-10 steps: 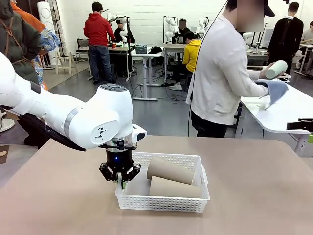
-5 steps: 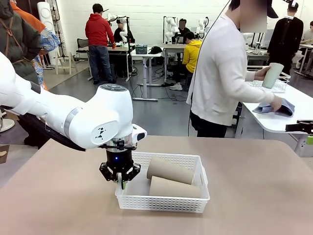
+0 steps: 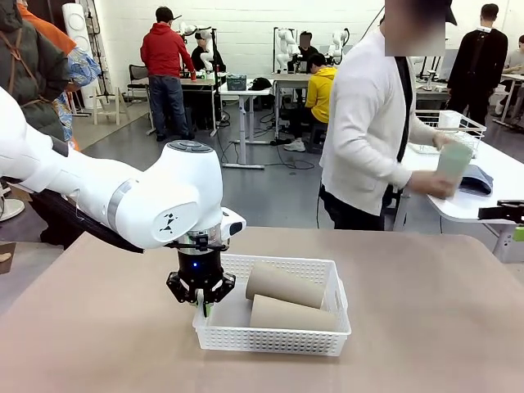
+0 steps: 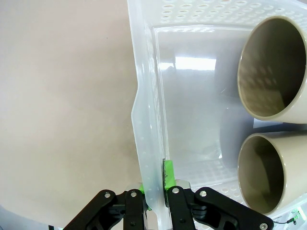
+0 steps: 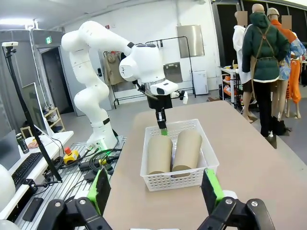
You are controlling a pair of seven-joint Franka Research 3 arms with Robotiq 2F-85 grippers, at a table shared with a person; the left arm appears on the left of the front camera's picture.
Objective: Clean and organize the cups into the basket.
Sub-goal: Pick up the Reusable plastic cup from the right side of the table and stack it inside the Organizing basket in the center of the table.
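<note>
The white lattice basket (image 3: 270, 337) sits mid-table with two tan-brown cups lying side by side in it, one behind (image 3: 285, 285) and one in front (image 3: 291, 314). My left gripper (image 3: 202, 304) is shut on the basket's left end wall. In the left wrist view the wall (image 4: 148, 96) runs between the closed fingers (image 4: 168, 172), and both cup mouths (image 4: 273, 72) (image 4: 261, 172) face the camera. A person at the far right holds a pale mint cup (image 3: 454, 164) over a side table. My right gripper (image 5: 156, 189) stands open and empty, well short of the basket (image 5: 178, 180).
A white side table at the far right carries a blue cloth (image 3: 477, 178) and a white wire basket (image 3: 446, 123). The brown tabletop (image 3: 426, 327) is bare around the basket. Other people work at tables farther back.
The person has put the blue cloth down, turned, and lowered the mint cup. Neither arm, the basket nor the tan cups have moved.
</note>
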